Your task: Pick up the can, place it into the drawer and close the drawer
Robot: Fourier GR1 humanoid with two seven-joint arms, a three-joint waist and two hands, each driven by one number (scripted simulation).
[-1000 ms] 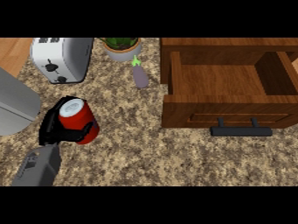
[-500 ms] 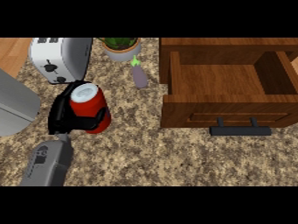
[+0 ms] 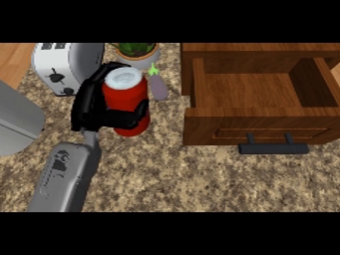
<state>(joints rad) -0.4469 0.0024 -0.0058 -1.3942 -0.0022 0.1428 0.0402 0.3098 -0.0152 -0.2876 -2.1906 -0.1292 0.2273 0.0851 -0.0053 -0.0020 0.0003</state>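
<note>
Can [image 3: 127, 102] is in the left hand [image 3: 91, 107]: red body, white top, black fingers curled round its lower half, thumb side wrapping the front. It sits left of the drawer [image 3: 264, 89] with a strip of counter [image 3: 202, 179] between them, tilted slightly, top end toward the plant pot [image 3: 137, 50]. Can't tell from this steep angle whether it's clear of the counter or resting on it. My read: pick step is done or nearly so, transfer is the step in hand. Next move calls for carrying the can rightward and clearing the drawer's near-left wall before lowering, so it needs height first, then lateral travel. A small purple object [image 3: 158, 85] lies between the can and the drawer's left side, close to the path; a low sweep could knock it. Drawer is pulled out and open, wooden interior, nothing visible inside; bare floor shows across the whole compartment. Handle [image 3: 274, 148] is a dark bar on the front face, pointing toward the robot, unobstructed for the closing push later. Plant pot holds green foliage, standing at the top edge just behind the can. Toaster [image 3: 64, 67] sits left of the pot, close to the hand's back; a grey appliance [image 3: 3, 117] takes up the left edge. Right hand doesn't show anywhere.
</note>
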